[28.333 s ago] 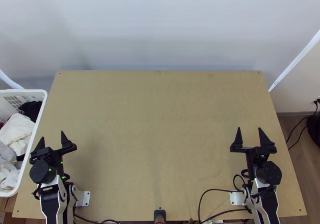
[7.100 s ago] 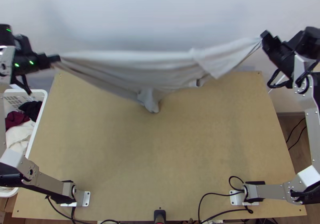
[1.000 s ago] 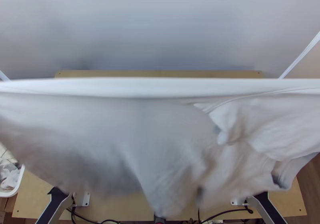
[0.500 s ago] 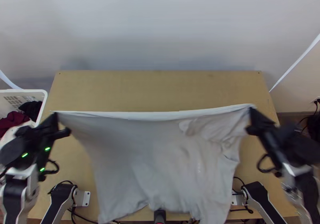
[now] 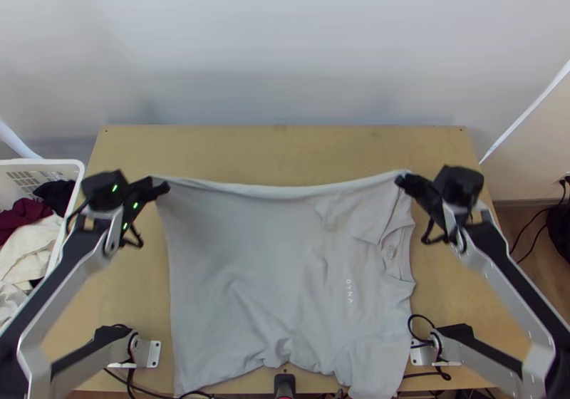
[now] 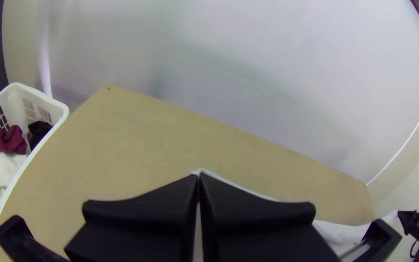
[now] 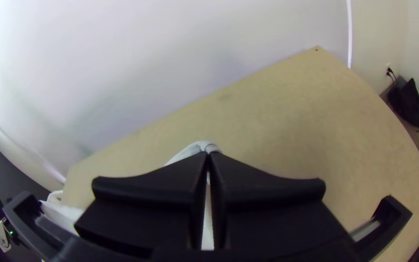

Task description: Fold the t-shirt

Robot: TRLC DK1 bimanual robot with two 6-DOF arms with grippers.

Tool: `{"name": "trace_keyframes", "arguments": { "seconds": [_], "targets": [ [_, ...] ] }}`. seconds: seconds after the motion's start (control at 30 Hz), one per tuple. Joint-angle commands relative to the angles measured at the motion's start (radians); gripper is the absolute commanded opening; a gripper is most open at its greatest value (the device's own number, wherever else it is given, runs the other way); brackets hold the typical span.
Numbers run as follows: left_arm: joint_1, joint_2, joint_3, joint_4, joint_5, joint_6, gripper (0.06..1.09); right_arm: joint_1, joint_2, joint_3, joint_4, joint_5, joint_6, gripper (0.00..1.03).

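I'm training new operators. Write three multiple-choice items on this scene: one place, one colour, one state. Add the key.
1. In the top view, where is the basket?
A) Beside the table's left edge
B) Beside its right edge
C) At its centre

2. What colour is the t-shirt?
A) Maroon
B) Black
C) Light grey

3. The left end effector is:
A) Wide open
B) Shut on the t-shirt
C) Shut on the basket

1: A, its rim lies along that edge.
2: C, the spread cloth is pale grey.
3: B, the cloth's corner shows at its closed fingertips.
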Motion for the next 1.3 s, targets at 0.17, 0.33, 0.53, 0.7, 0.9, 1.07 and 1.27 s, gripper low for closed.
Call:
{"name": "trace_keyframes", "arguments": {
  "seconds": [0.17,0.33,0.53,0.7,0.9,1.07,1.27],
  "targets": [
    [0.031,0.356,0.325,0.028,0.027,-0.054,0.09,-0.06,0.285,0.248,0.013,0.004,0.038,0.03],
    [0.045,0.517,0.481,0.012,0.035,-0.057,0.09,-0.071,0.437,0.38,-0.008,0.004,0.041,0.03],
    [0.056,0.694,0.694,-0.081,0.045,-0.06,0.09,-0.071,0.592,0.557,-0.1,0.006,0.065,0.03],
    [0.059,0.838,0.908,-0.201,0.052,-0.065,0.09,-0.071,0.706,0.724,-0.201,0.007,0.067,0.03],
    [0.064,0.967,1.118,-0.356,0.07,-0.082,0.09,-0.068,0.81,0.897,-0.315,0.011,0.067,0.03],
    [0.062,1.022,1.197,-0.419,0.096,-0.08,0.09,-0.06,0.871,0.988,-0.372,0.012,0.07,0.03],
    [0.048,1.033,1.268,-0.528,0.108,-0.08,0.09,-0.06,0.911,1.058,-0.421,0.014,0.068,0.03]
  ]
}}
